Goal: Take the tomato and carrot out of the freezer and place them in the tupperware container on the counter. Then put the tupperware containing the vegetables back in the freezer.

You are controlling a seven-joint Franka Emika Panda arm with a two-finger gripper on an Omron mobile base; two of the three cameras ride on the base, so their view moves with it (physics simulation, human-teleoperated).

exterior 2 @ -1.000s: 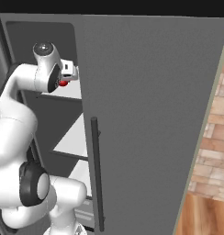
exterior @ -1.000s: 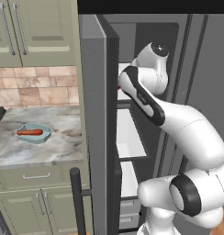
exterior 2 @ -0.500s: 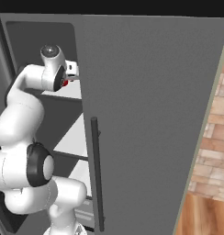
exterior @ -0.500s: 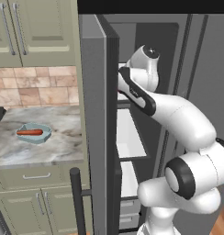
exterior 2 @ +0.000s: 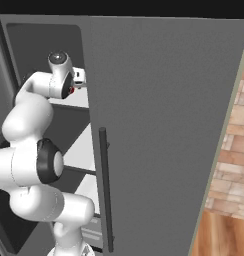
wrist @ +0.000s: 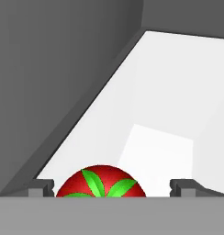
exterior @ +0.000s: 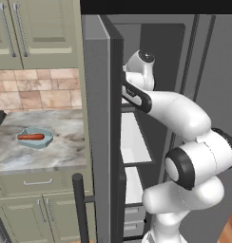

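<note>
Inside the freezer [exterior: 151, 57], jaws spread wide, tomato [wrist: 101, 182] between, apparently untouched, bottom cut off

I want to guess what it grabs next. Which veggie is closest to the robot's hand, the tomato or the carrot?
The tomato: it sits between the open gripper tips inside the freezer. The carrot lies away in the tupperware container on the counter.

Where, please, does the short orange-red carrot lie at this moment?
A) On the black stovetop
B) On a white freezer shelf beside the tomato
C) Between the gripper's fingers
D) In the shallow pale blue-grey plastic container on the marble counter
D: the left base view shows the short orange-red carrot lying inside the shallow pale blue-grey plastic container on the grey-white marble counter, apart from the open gripper, which flanks the round red tomato in the freezer.
</note>
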